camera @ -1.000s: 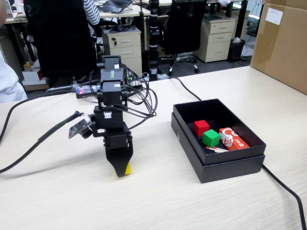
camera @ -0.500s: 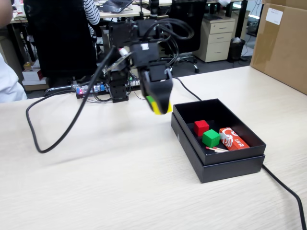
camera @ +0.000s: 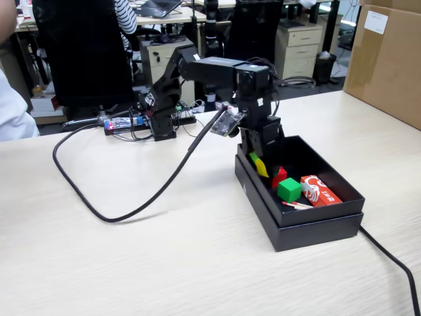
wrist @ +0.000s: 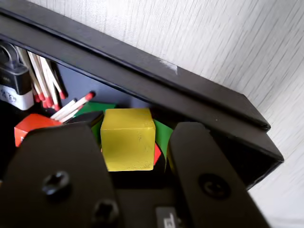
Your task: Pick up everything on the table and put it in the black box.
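Observation:
My gripper (camera: 261, 164) hangs inside the black box (camera: 316, 222), at its far left end, and is open around the yellow cube (camera: 262, 166). In the wrist view the yellow cube (wrist: 128, 138) sits between my two black jaws, against the left one, close to the box wall (wrist: 142, 71). The green cube (camera: 289, 189) and the red cube (camera: 279, 176) lie on the box floor just right of the gripper. In the wrist view, parts of green (wrist: 164, 134) and red (wrist: 157, 155) show behind the yellow cube.
A red-and-white packet (camera: 320, 191) and red-tipped matchsticks (camera: 297, 205) also lie in the box. A brown carton (camera: 388, 59) stands at the far right of the beige table (camera: 131, 263). Black cables cross the table at the left (camera: 99, 210) and at the right (camera: 395, 263).

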